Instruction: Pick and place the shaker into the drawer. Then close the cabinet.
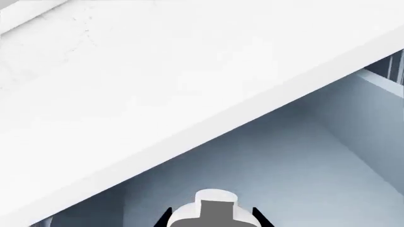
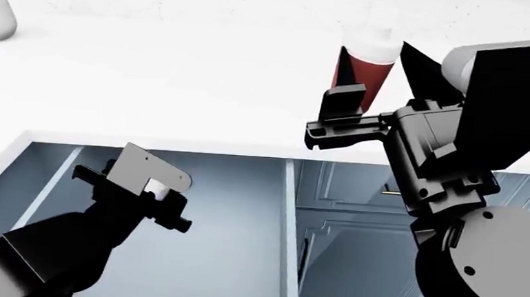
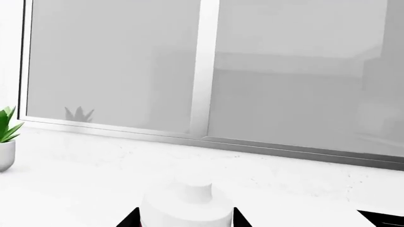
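In the head view the right gripper [image 2: 365, 92] is raised above the white countertop [image 2: 159, 80] at about one o'clock, its dark fingers [image 2: 344, 104] pinching the shaker [image 2: 366, 75], which is held upright with its dark red body between them and its white cap on top. The right wrist view shows that cap [image 3: 186, 205] between the two finger edges, facing a window [image 3: 202, 71], with a potted plant [image 3: 5, 139] at nine o'clock. The drawer [image 2: 222, 242] stands pulled out below the counter edge, its pale blue-grey interior bare, and the left gripper [image 2: 138, 189] hovers over it at about eight o'clock. Whether its fingers are spread or pressed together cannot be told.
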